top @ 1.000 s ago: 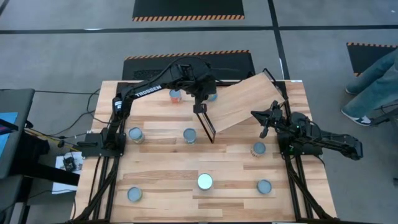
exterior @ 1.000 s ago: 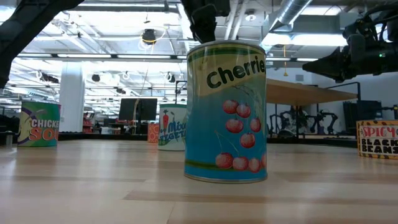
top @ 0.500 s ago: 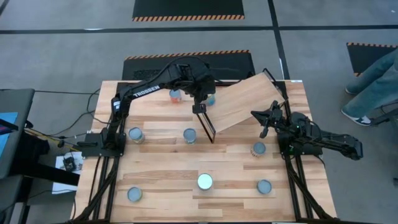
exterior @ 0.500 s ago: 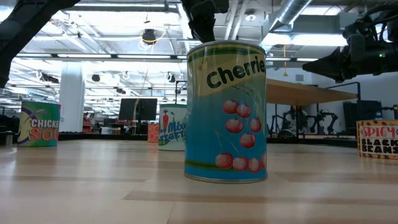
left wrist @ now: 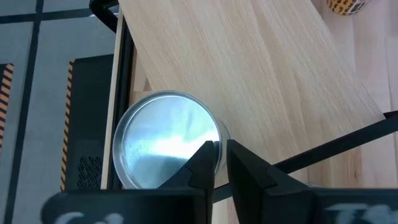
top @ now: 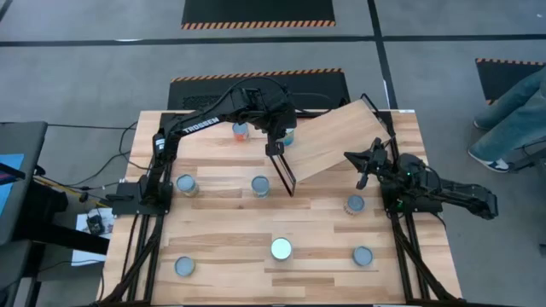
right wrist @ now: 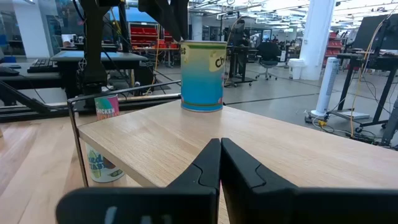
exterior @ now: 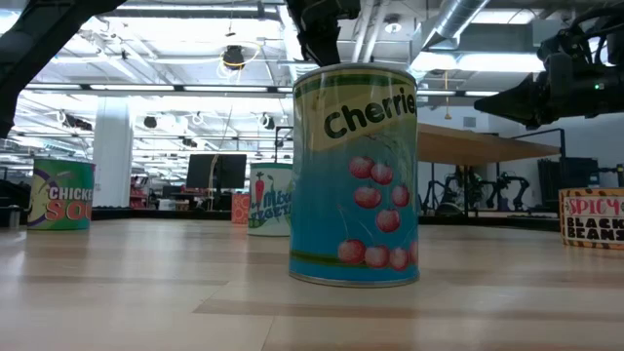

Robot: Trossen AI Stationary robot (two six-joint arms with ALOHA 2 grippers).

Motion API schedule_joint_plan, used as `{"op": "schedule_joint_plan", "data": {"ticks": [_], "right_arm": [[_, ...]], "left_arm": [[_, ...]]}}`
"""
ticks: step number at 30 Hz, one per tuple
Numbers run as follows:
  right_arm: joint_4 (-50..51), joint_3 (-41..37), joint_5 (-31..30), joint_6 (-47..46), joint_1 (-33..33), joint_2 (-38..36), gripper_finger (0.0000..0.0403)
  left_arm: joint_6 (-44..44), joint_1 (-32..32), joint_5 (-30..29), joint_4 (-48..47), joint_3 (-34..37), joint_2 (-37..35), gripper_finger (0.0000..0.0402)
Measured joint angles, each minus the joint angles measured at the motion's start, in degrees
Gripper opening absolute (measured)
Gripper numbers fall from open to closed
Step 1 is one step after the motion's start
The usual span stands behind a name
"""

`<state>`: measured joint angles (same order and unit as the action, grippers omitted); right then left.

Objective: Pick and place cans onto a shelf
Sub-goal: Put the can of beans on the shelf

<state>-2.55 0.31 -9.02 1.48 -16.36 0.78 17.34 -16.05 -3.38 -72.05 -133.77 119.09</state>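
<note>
Low view, labels reading: "CHICKE… SOU" can [exterior: 61,194], "Cherrie" cherries can [exterior: 355,175] on the surface [exterior: 146,292], "SPICY BLACK BEANS" can [exterior: 592,216]. Left arm, lettered "TROSSEN", is reaching across to the shelf [top: 337,139] corner; left gripper [left wrist: 220,158] fingers are sitting nearly closed just above a silver-lidded can [left wrist: 165,138]. Right gripper [right wrist: 220,155] fingers are staying closed, empty, pointing over the shelf.

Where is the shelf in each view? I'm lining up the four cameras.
High: the shelf lies askew at the table's far side, right of centre.
Low: seen edge-on, right of the Cherries can.
Left wrist: it fills the picture's upper right.
Right wrist: it is the broad foreground surface.
Shared landmark: the left claw, at the shelf's edge, shows in all four.
</note>
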Motion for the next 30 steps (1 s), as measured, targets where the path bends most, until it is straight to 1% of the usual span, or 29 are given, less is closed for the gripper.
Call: {"op": "schedule_joint_plan", "data": {"ticks": [6,10,13,16,19,22,26,30], "right_arm": [[0.0,0.0,0.0,0.0,0.0,0.0,0.0033],[0.0,0.0,0.0,0.0,0.0,0.0,0.0033],[0.0,0.0,0.0,0.0,0.0,0.0,0.0033],[0.0,0.0,0.0,0.0,0.0,0.0,0.0033],[0.0,0.0,0.0,0.0,0.0,0.0,0.0033],[0.0,0.0,0.0,0.0,0.0,0.0,0.0033],[0.0,0.0,0.0,0.0,0.0,0.0,0.0033],[0.0,0.0,0.0,0.0,0.0,0.0,0.0033]], "left_arm": [[0.8,0.4,0.1,0.3,0.0,0.0,0.0056],[2.4,0.8,2.2,2.6,-0.8,-2.4,0.0064],[1.9,0.8,6.5,3.6,-0.8,-6.1,0.0065],[1.8,0.7,11.5,3.2,2.6,-9.4,0.0059],[1.9,1.6,12.9,7.4,10.9,-13.7,0.0044],[1.3,2.2,12.7,16.0,23.6,-20.0,0.0025],[-1.2,2.6,11.0,32.0,44.4,-30.9,0.0009],[-5.9,2.6,10.6,51.1,64.5,-43.5,0.0007]]}}
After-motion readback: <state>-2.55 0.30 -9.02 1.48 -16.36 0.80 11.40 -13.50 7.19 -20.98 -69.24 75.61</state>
